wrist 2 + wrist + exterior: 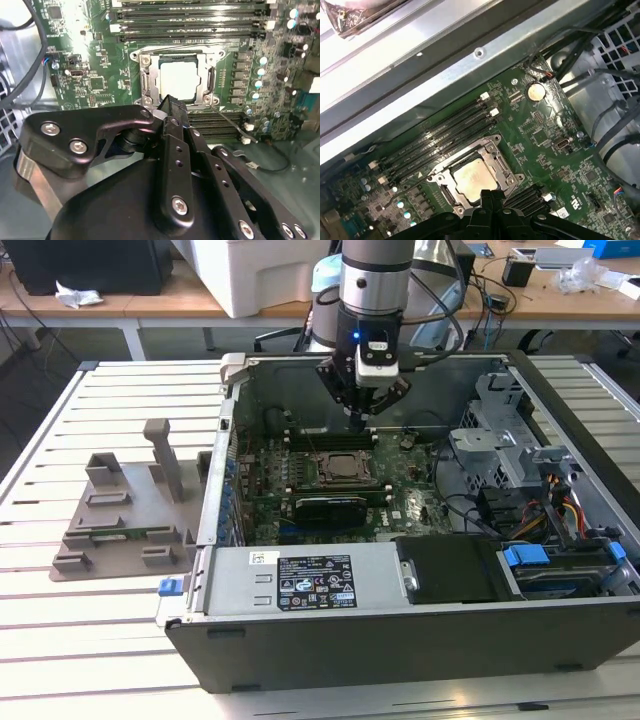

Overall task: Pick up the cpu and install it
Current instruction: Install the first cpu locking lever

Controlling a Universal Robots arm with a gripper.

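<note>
Fingers pressed together, tips meeting with nothing between them; seen in both wrist views as a dark closed wedge. Gripper hangs inside the open computer case, just above the motherboard, tips pointing down.

Directly under and just beyond the tips: the cpu, shiny silver top, lying flat in its socket. Metal socket frame surrounds it on all sides. In the first wrist view the cpu shows as a pale square, the fingertips overlapping its near edge. Cannot tell whether the tips touch it or sit just above.

Beside the socket: rows of long dark memory slots running parallel, on both flanks of the frame. Thin black cable lies across the slots on one side. Round coin battery sits further out on the board, near the case wall.

Exterior view, further out: silver power supply box with a white label along the case's near edge. Drive bays with blue tabs at the exterior view's right. Outside the case, on the exterior view's left, a grey fixture plate with upright posts rests on the slatted table. Desks and clutter behind.
</note>
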